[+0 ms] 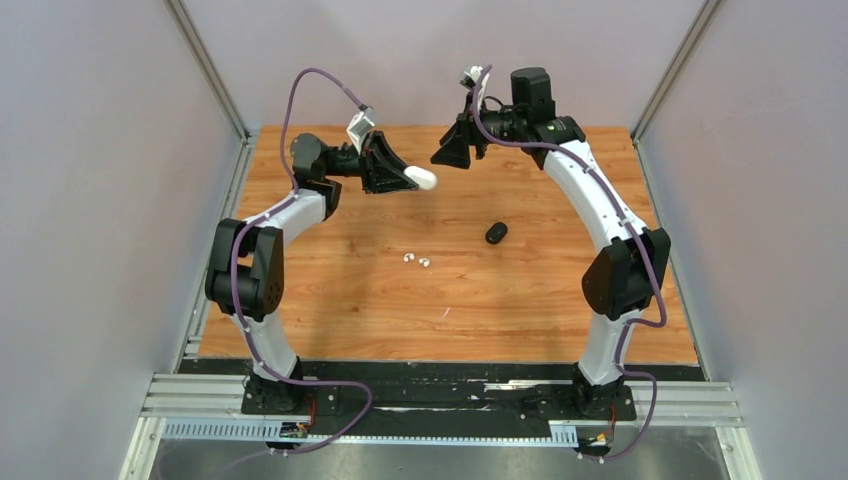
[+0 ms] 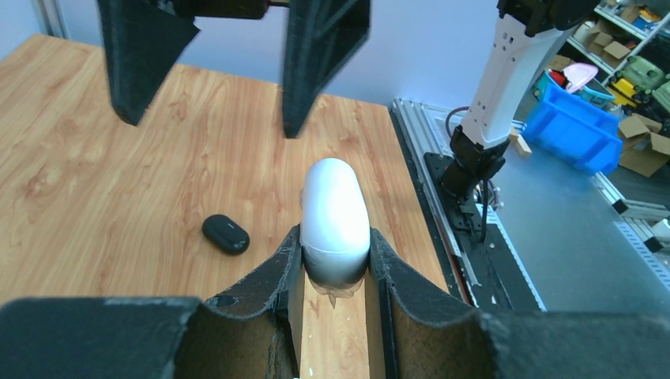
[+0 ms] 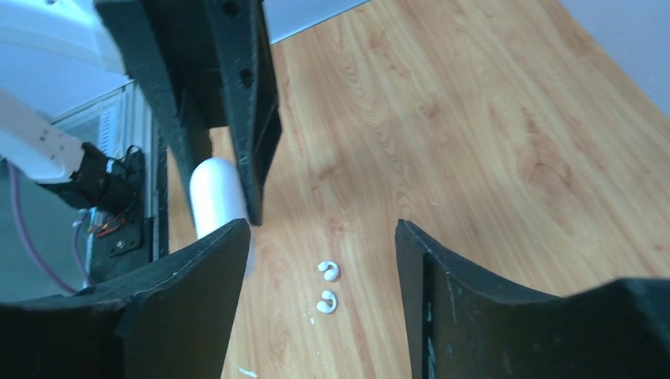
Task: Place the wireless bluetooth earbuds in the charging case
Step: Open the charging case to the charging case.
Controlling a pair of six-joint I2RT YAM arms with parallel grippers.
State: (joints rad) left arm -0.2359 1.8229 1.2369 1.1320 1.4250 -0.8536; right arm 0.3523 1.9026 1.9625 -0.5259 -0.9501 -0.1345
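Observation:
My left gripper (image 1: 407,179) hangs above the back of the table, shut on a white oval charging case (image 1: 426,179). The case (image 2: 336,213) sticks out past the fingertips with its lid shut. Facing it, my right gripper (image 1: 452,152) is open with nothing between its fingers, a short gap from the case's free end. In the right wrist view the case (image 3: 216,196) shows left of my right gripper (image 3: 320,230). Two white wireless earbuds (image 1: 408,257) (image 1: 424,263) lie side by side on the table, seen between the right fingers (image 3: 329,271) (image 3: 325,301).
A black oval case (image 1: 496,232) lies closed on the wooden table (image 1: 560,300), right of the earbuds; it also shows in the left wrist view (image 2: 225,234). Grey walls stand around the table. Both arm bases sit at the near edge.

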